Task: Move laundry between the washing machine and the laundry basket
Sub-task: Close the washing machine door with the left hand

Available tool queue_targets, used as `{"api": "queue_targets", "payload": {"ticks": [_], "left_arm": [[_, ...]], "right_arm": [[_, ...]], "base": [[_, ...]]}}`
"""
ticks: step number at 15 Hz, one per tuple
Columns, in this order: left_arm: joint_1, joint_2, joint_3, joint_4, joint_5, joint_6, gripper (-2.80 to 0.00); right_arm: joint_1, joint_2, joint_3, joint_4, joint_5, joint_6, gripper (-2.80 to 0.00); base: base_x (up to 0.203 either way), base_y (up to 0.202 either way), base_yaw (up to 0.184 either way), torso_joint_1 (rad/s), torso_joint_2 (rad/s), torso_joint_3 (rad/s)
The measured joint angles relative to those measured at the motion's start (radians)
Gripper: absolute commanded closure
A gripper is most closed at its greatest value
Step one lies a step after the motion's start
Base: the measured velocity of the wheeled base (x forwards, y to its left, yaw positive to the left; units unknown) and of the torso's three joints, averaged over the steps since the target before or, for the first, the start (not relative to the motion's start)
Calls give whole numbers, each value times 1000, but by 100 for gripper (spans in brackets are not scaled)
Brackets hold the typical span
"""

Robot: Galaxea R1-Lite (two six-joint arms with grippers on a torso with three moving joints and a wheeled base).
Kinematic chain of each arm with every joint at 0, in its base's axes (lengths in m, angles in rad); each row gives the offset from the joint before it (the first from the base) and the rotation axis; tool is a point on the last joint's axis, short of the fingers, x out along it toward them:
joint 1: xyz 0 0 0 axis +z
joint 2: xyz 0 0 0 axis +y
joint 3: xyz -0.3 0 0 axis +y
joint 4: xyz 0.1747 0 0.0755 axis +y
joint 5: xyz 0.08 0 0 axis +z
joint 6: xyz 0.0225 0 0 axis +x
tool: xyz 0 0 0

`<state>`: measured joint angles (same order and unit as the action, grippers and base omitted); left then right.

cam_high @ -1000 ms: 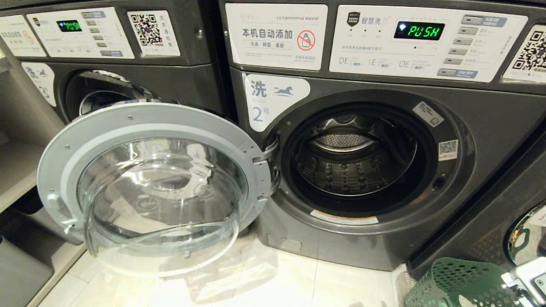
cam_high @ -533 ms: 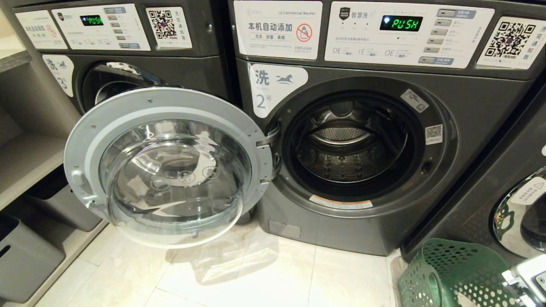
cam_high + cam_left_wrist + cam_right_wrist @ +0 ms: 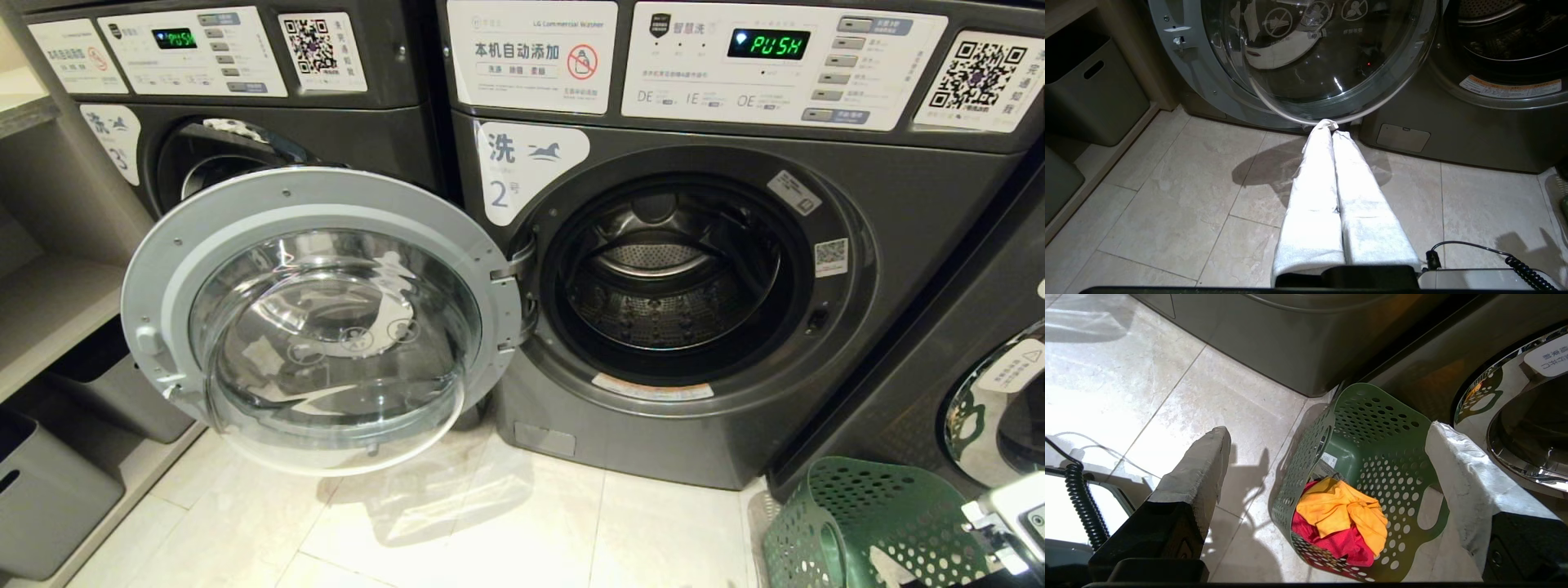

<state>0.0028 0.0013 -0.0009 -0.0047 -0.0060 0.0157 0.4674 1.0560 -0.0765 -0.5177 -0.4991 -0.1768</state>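
The washing machine (image 3: 898, 229) marked "2" stands with its round glass door (image 3: 326, 318) swung wide open to the left, and its drum (image 3: 669, 286) shows no cloth. The green laundry basket (image 3: 865, 523) sits on the floor at the lower right. My right gripper (image 3: 1327, 430) hangs open above the basket (image 3: 1372, 428), holding nothing. Inside lies laundry: a yellow-orange garment (image 3: 1339, 510) on top of a magenta-red one (image 3: 1339, 545). My left gripper (image 3: 1327, 126) is shut and empty, low over the tiles, pointing under the open door (image 3: 1310, 61).
A like machine marked "3" (image 3: 245, 82) stands behind the open door. Another machine's chrome door (image 3: 996, 408) is just beyond the basket. Grey storage bins (image 3: 49, 490) sit under a shelf at the left. A coiled cable (image 3: 1084, 506) hangs by my right wrist.
The whole head view has shifted since a second ago, so the camera moved: more floor, bins and basket show now. Nothing in the scene has moved by itself.
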Motion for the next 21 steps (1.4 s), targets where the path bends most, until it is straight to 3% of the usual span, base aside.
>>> {"api": "queue_targets", "payload": {"ticks": [3, 5, 7, 10, 14, 18, 21], "left_arm": [[0, 1, -69, 38, -6, 1, 0], [0, 8, -157, 111, -7, 1, 0], [0, 33, -252, 200, -5, 1, 0], [0, 127, -363, 221, 1, 2, 0], [1, 389, -547, 203, 50, 2, 0], [24, 745, -807, 106, 117, 2, 0], [115, 1034, -1084, 50, 113, -1, 0]], "right_arm": [[1, -76, 46, 6, 35, 9, -280], [2, -180, 63, 53, 115, 36, -280], [4, -325, 70, 158, 210, 81, -280], [7, -547, 59, 374, 310, 171, -280], [9, -734, 50, 544, 460, 261, -280], [9, -773, 50, 546, 464, 262, -280], [10, -781, 50, 546, 464, 262, -280]], "base": [[0, 0, 0, 0, 0, 0], [0, 0, 0, 0, 0, 0], [0, 0, 0, 0, 0, 0], [0, 0, 0, 0, 0, 0], [0, 0, 0, 0, 0, 0], [0, 0, 0, 0, 0, 0], [0, 0, 0, 0, 0, 0]]}}
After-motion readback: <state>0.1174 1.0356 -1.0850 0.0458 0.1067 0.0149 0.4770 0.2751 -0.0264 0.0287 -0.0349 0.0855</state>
